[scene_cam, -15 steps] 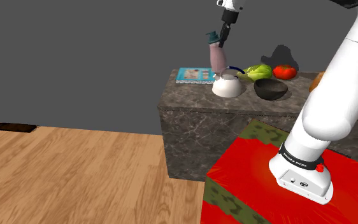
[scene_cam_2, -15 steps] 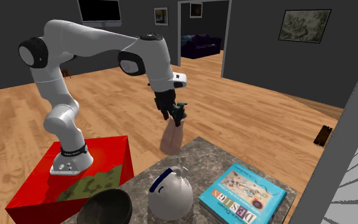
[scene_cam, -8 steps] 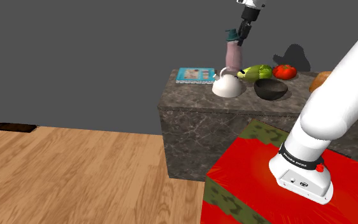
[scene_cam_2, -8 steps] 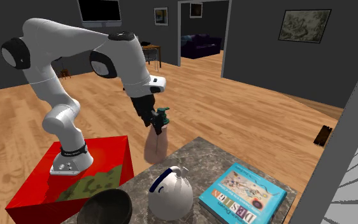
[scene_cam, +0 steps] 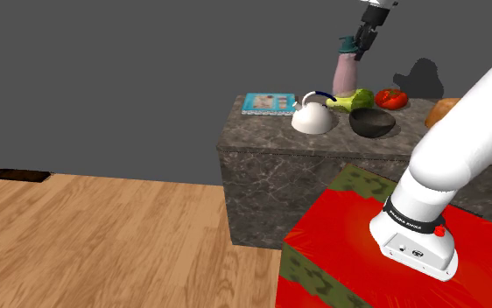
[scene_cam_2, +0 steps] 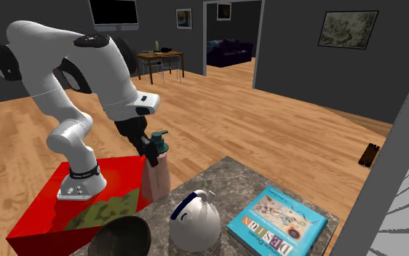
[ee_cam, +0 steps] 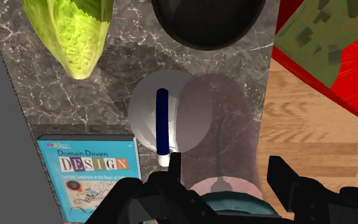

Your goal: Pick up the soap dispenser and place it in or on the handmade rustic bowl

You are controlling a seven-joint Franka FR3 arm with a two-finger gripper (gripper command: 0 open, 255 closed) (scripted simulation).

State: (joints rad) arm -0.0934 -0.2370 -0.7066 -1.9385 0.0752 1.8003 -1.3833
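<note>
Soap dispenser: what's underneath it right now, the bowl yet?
Not the dark bowl. Held in the claw, the soap dispenser hangs over the marble counter edge beside the white kettle; its body covers the spot directly below.

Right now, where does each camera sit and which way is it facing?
Shoulder view: beside and behind the red stand, facing the stone counter; the arm rises at lower right, gripper holding the soap dispenser.
Second exterior view: across the counter, facing back at the robot; the whole arm shows.
Wrist view: on the hand, looking down past its black fingers at the soap dispenser and the white kettle.
Shared: all three see the white kettle and the book.
</note>
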